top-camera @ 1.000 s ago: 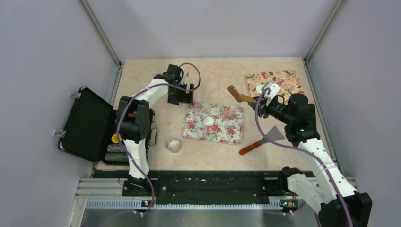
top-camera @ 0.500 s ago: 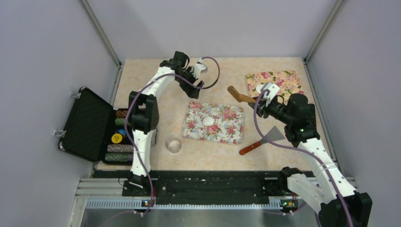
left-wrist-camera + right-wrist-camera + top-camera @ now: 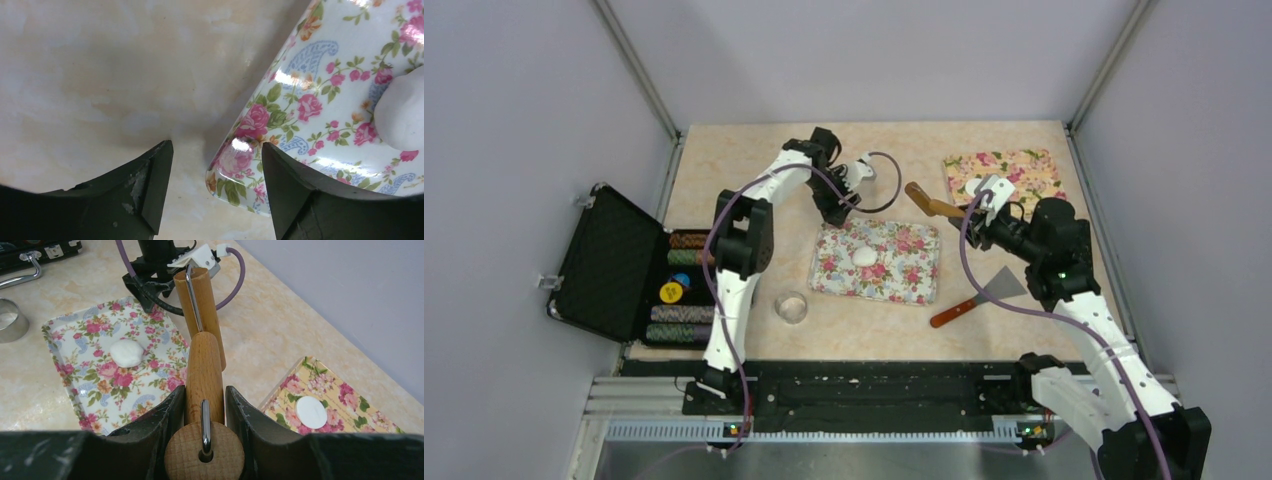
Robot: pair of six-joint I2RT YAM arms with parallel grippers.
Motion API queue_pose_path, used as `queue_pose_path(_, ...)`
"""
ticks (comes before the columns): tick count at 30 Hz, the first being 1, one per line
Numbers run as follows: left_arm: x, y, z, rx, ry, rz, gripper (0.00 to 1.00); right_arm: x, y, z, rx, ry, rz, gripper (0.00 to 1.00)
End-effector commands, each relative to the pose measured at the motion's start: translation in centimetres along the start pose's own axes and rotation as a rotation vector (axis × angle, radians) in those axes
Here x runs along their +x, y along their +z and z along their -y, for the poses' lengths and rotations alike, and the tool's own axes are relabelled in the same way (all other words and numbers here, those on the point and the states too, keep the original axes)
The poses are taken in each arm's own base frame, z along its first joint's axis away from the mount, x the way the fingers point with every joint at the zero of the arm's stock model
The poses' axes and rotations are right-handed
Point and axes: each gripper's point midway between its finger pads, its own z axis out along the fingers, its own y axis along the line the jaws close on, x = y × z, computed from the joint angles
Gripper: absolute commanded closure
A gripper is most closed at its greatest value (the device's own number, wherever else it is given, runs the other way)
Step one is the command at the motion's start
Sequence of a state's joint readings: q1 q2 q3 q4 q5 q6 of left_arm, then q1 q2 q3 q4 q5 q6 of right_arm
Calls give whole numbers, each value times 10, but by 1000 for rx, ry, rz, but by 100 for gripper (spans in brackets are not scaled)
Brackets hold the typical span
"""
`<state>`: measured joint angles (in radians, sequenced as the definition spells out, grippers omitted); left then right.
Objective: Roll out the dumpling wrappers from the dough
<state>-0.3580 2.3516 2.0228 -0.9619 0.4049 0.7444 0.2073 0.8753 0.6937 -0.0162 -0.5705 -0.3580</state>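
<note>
**STATUS: LEFT JAWS OPEN AT TRAY CORNER, RIGHT JAWS GRIPPING PIN**

**Left jaws.** My left jaws stand apart, tips pointing down, close over the counter [image 3: 90, 75]. One corner of the tray [image 3: 310, 100], blue floral, lies in the gap between the tips. I cannot tell whether either tip touches it. The dough [image 3: 402, 115], a white rounded lump, rests on the tray beyond the right-hand tip, clear of both tips.

**Right jaws.** My right jaws are clamped on the wooden pin [image 3: 204, 375], one finger on each side of its handle. The pin extends forward from the jaws, raised off the counter. Ahead and to the left of these jaws sit the tray and the dough. Just to the right of them lies a yellow floral mat [image 3: 345, 410] carrying one flat round wrapper [image 3: 311, 412].

**Other items.** A spatula [image 3: 984, 295] lies on the counter nearer to me than my right jaws. A metal ring [image 3: 791, 307] stands nearer to me than my left jaws, well apart from them.
</note>
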Motion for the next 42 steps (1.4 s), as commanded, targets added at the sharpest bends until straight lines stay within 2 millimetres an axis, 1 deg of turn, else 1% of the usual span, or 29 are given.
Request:
queue_pose_path(1,2,10,4,8,22,-33,35,-24,1,2,-6,-61,74,100)
queue_pose_path(2,4,12,4,5,14,-42,38,-24,2,2,-9,-60,74,100)
queue_pose_path(4,7,16,5,6,-7,-52,50,-24,3,1,-14,-59,72,100)
queue_pose_path(9,15,17,3,-55,-129,-68,89,-23,7,-6,-43,-73,61,100)
queue_pose_path(10,16,15,2,-74,-160,-73,99,-23,9,-8,-51,-80,53,100)
queue_pose_path(11,17,13,3,-85,-191,-76,100,-23,11,-12,-65,-89,42,100)
queue_pose_path(14,22,11,12,-87,-270,-71,100,-24,17,-25,-139,-151,-1,100)
queue_pose_path(15,22,12,15,-82,-284,-60,100,-26,20,-26,-149,-167,-19,100)
queue_pose_path(18,23,8,24,-77,-295,-41,100,-28,31,-27,-160,-240,-93,100)
queue_pose_path(20,24,4,30,-67,-281,-32,100,-28,39,-23,-134,-310,-152,100)
queue_pose_path(21,25,2,32,-69,-270,-35,100,-24,43,-19,-109,-334,-187,100)
queue_pose_path(24,33,-4,37,-76,-248,-52,100,-25,51,-20,-106,-370,-210,100)
queue_pose_path(27,45,-10,42,-92,-231,-81,100,-22,55,-25,-124,-378,-212,100)
queue_pose_path(29,51,-15,45,-99,-219,-93,100,-15,59,-27,-131,-383,-219,100)
queue_pose_path(33,59,-21,49,-126,-209,-99,100,7,65,-40,-156,-420,-268,100)
queue_pose_path(34,57,-25,47,-145,-211,-92,96,10,67,-42,-161,-435,-278,100)
queue_pose_path(35,56,-26,44,-164,-217,-86,84,15,69,-46,-167,-451,-292,100)
queue_pose_path(36,54,-28,42,-179,-225,-77,74,17,70,-49,-170,-471,-305,100)
queue_pose_path(38,47,-30,38,-192,-240,-45,56,21,75,-54,-169,-515,-328,100)
queue_pose_path(39,41,-30,37,-190,-244,-24,49,21,77,-56,-167,-540,-336,100)
queue_pose_path(40,35,-30,38,-180,-252,-10,47,22,79,-58,-165,-567,-345,100)
queue_pose_path(42,25,-28,39,-151,-268,14,46,23,83,-63,-166,-606,-359,100)
